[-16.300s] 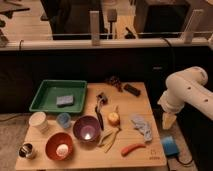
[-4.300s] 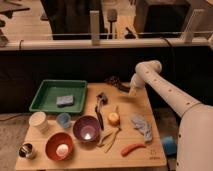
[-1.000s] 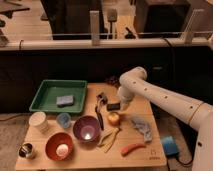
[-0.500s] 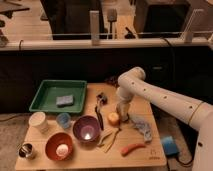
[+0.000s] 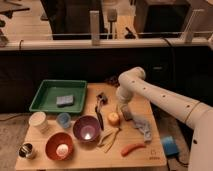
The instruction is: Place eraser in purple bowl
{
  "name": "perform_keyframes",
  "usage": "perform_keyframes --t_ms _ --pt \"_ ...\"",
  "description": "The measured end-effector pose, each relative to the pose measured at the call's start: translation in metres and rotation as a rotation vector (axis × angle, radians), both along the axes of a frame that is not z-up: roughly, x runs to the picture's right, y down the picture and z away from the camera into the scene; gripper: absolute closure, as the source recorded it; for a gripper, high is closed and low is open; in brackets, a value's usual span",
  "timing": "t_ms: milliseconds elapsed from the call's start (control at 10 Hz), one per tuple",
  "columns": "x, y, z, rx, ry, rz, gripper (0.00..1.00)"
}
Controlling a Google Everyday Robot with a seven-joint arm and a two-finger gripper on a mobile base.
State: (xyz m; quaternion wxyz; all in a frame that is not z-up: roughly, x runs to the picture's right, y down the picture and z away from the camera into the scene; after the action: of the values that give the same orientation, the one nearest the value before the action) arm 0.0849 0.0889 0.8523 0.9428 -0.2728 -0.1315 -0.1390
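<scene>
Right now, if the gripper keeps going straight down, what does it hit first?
Likely the tabletop itself: the gripper points down just right of the small orange ball. Depth is unclear, so it might clip the ball instead.

pincer right of purple bowl (on table)

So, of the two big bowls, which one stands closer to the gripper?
The purple bowl; it is nearer the gripper, which is low over the table right of the yellow fruit. The orange-red bowl sits farther left, by the front edge.
</scene>
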Motion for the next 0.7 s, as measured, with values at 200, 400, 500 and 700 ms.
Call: perform_keyframes --t_ms 200,400,500,700 --pt "0.006 0.002 0.004 -0.014 0.025 0.017 0.35" --pt "0.011 0.004 0.009 -0.026 0.055 0.037 0.21" --pt "0.014 0.005 0.013 -0.034 0.074 0.052 0.2" --pt "0.026 0.01 0.024 -0.055 0.11 0.094 0.2"
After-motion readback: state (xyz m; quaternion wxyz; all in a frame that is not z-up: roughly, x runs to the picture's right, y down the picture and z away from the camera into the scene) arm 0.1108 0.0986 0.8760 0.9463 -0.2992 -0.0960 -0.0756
